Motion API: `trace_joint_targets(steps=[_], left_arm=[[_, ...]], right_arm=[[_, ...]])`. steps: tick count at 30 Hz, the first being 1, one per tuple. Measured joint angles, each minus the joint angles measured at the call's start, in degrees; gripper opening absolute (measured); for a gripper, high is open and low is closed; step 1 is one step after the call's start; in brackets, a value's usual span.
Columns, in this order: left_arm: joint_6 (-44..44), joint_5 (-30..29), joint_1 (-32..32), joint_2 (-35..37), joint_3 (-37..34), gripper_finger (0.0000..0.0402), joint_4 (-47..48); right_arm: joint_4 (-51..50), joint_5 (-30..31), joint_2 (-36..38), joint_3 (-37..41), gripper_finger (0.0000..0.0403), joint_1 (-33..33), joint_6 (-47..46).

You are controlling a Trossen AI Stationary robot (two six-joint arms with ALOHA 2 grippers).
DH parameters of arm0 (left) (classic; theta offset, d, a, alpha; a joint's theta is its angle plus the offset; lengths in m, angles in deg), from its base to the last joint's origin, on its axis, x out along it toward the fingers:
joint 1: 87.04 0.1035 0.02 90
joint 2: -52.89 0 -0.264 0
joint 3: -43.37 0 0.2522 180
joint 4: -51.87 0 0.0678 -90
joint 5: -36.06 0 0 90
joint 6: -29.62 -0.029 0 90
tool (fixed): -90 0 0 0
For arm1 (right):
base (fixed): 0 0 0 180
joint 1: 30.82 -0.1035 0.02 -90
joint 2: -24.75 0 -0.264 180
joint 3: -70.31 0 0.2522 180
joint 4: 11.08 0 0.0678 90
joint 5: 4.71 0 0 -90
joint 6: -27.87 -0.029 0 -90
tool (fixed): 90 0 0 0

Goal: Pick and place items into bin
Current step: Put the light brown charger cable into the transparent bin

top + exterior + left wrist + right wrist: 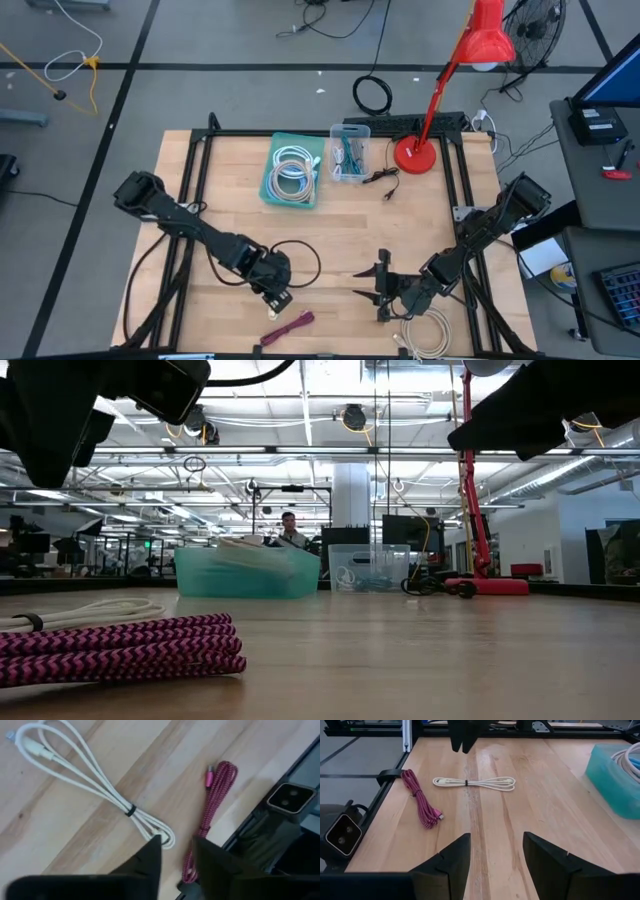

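Observation:
A cream bundled cord (95, 785) with a black tie lies flat on the wooden table, and a maroon braided cord (212, 815) lies beside it near the front edge. Both also show in the right wrist view: the cream cord (472, 782) and the maroon cord (422, 802). My left gripper (177, 840) hovers above them, open a little and empty, its fingers pointing down near the cream cord's end. My right gripper (492, 850) is open and empty at the front right (372, 285), facing the cords. A beige coil (425, 335) lies by the right arm.
A teal bin (293, 170) holding white and light coils stands at the far middle. Beside it is a clear container (350, 155) with teal cords. A red lamp (415, 150) and its black cord (385, 180) stand at the far right. A black frame (190, 160) rims the table.

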Motion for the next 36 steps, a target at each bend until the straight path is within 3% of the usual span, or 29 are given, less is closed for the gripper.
trace_joint_targets(steps=[7, 11, 21, 32, 36], left_arm=[[4.4, -2.2, -0.3, 0.0, 0.0, 0.0233, 0.0], [6.1, -3.2, -0.2, -0.6, 0.0, 0.0268, 1.6], [2.3, -2.2, 0.0, -9.4, 1.3, 0.0273, 4.6], [-2.1, -6.5, 1.2, -18.8, 14.5, 0.0273, 22.0], [-2.9, -5.1, 0.8, -22.1, 16.3, 0.0273, 25.5]], right_arm=[[0.7, 0.0, 0.0, 0.0, 0.0171, 0.0, 0.0], [0.7, 0.0, 0.0, 0.0, 0.0171, 0.0, 0.0], [0.7, 0.2, 0.0, 0.0, 0.0171, 0.0, 0.0], [0.7, 0.2, 0.0, 0.0, 0.0171, 0.0, 0.0], [0.7, 0.2, 0.0, 0.0, 0.0171, 0.0, 0.0]])
